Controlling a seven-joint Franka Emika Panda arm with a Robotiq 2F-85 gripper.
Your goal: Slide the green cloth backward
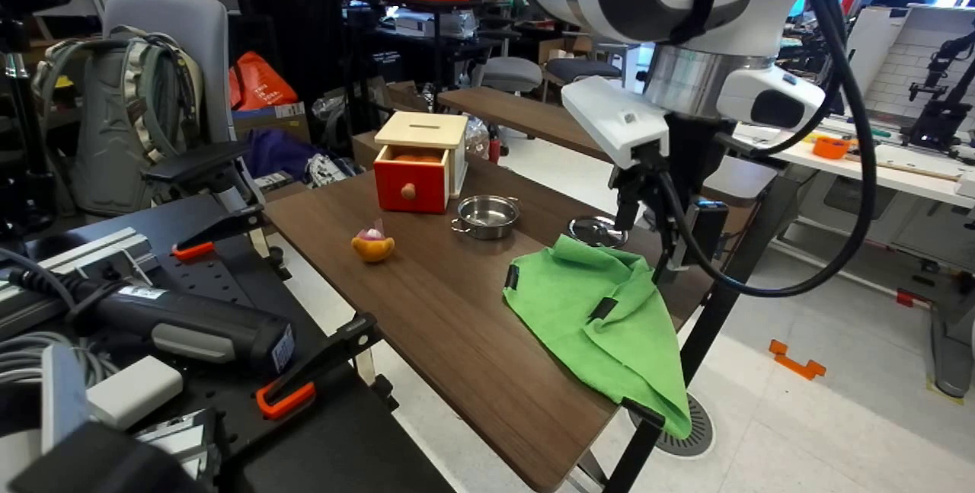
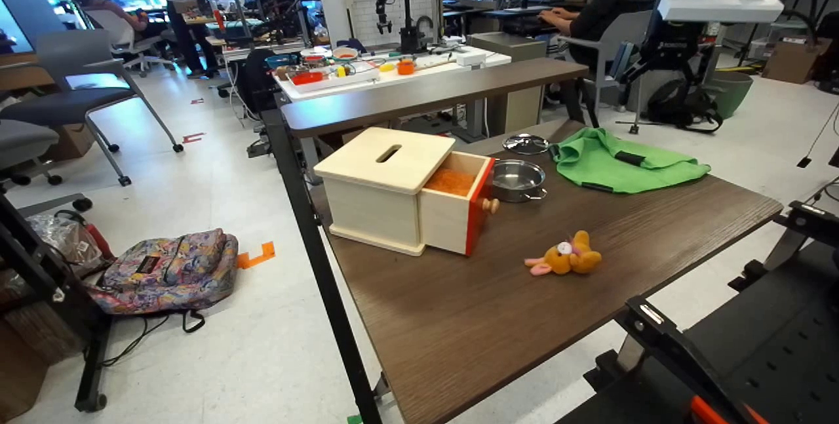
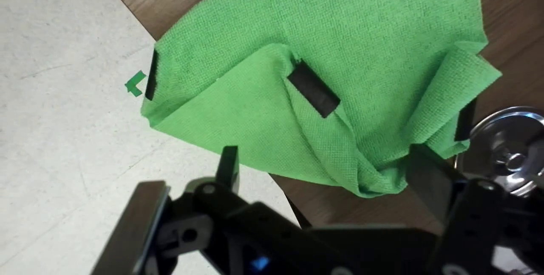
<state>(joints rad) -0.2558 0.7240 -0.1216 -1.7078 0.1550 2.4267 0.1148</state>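
The green cloth (image 1: 586,310) lies rumpled on the brown table, with one corner hanging past the table edge. It also shows in an exterior view (image 2: 636,172) and fills much of the wrist view (image 3: 340,32). It has black patches, and a fold runs across it. My gripper (image 1: 646,245) is over the cloth's edge near the table side. In the wrist view my gripper (image 3: 324,151) has its fingers wide apart, with nothing held between them. The cloth's near folded edge shows between the fingertips. I cannot tell whether a fingertip touches the cloth.
A metal lid (image 3: 510,151) lies right beside the cloth. A small steel pot (image 1: 487,216), a wooden box with an open red-fronted drawer (image 1: 411,187) and an orange plush toy (image 2: 565,255) are on the table (image 1: 457,340). Clamps sit at the black bench beside it.
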